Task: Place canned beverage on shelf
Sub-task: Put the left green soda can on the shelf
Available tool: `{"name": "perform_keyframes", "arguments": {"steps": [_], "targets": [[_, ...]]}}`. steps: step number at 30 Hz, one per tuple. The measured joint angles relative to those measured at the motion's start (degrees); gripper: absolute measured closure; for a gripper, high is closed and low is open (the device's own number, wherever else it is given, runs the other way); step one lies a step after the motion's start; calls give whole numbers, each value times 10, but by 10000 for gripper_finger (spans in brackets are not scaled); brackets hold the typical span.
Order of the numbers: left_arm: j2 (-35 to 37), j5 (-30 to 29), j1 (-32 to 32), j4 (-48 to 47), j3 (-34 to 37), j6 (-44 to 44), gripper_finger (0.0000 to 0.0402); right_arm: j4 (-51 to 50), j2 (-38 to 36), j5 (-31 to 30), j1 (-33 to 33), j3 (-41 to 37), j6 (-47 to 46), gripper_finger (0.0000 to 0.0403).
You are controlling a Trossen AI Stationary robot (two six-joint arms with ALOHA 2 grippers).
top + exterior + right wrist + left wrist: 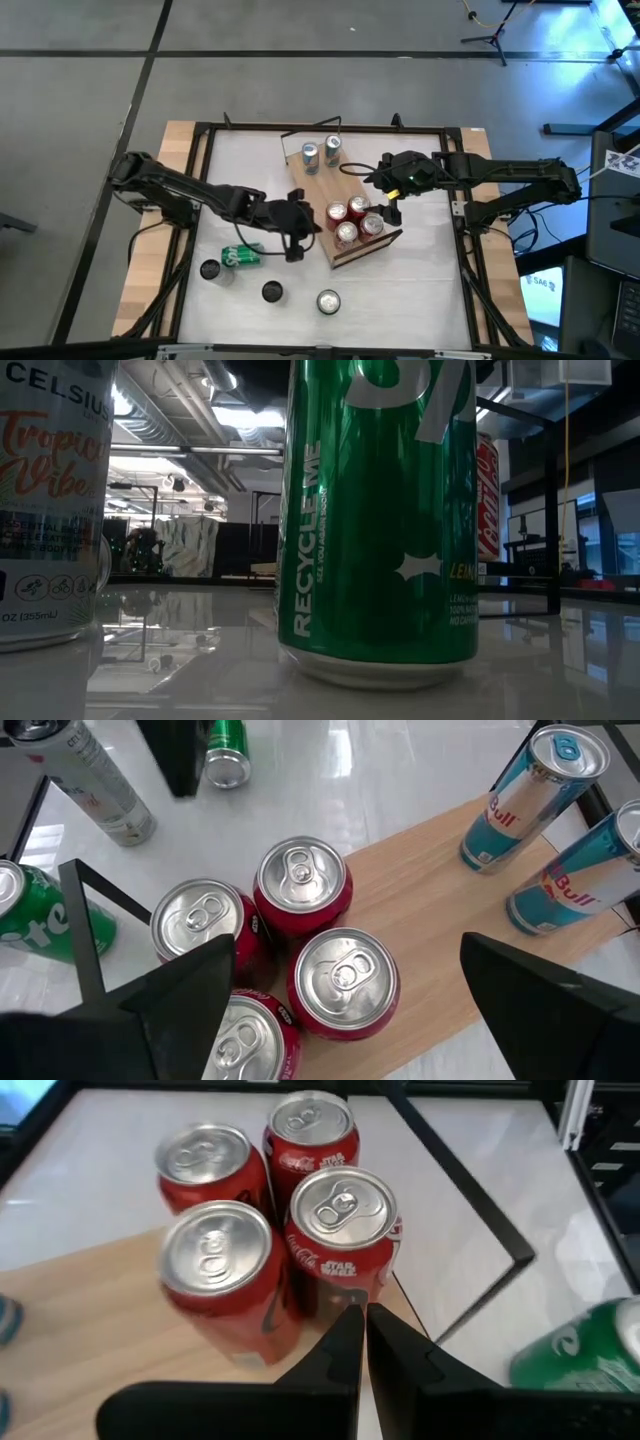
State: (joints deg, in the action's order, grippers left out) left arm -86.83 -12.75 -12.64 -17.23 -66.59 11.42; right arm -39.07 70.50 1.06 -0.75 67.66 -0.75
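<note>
The shelf (pixel 318 190) is a light-wood board lying slantwise on the table, its dark rim (pixel 368 250) at the near end. Several red cans (pixel 355 220) stand upright on that end, and two blue-silver cans (pixel 320 152) stand at its far end. My left gripper (pixel 308 232) is shut and empty, raised beside the shelf's left side, pointing at the red cans (pixel 340 1220). My right gripper (pixel 388 210) is wide open above the red cans (pixel 300 880). A green can (pixel 240 257) lies on its side on the table, left of the shelf. My left gripper (pixel 360 1325) has its shut fingertips in the air, short of the nearest red can (pixel 345 1285).
Three more cans (pixel 210 270) (pixel 272 292) (pixel 328 301) stand near the table's front edge. A green can (pixel 380 520) and a white can (pixel 50 500) stand close before the low camera. A thin black wire (pixel 500 1230) runs past the red cans. A black frame (pixel 200 180) borders the table.
</note>
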Motion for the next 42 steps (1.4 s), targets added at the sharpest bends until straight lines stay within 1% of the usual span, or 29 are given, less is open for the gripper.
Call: {"name": "perform_keyframes", "arguments": {"steps": [9, 14, 18, 22, 26, 30, 42], "targets": [[70, 3, 0, -25, 0, 0, 393, 0, 0, 0, 0, 0, 0, 24], [110, 8, 0, -73, 0, 4, 392, 0, 0, 0, 0, 0, 0, 24], [134, 51, 0, -111, 0, 11, 392, 0, 0, 0, 0, 0, 0, 24], [144, 97, 0, -129, 0, 48, 392, 0, 0, 0, 0, 0, 0, 24], [145, 118, 0, -157, 0, 88, 386, 0, 0, 0, 0, 0, 0, 24], [145, 122, 0, -197, 0, 128, 348, 0, 0, 0, 0, 0, 0, 24], [144, 125, 0, -309, 0, 203, 184, 0, 0, 0, 0, 0, 0, 24]]}}
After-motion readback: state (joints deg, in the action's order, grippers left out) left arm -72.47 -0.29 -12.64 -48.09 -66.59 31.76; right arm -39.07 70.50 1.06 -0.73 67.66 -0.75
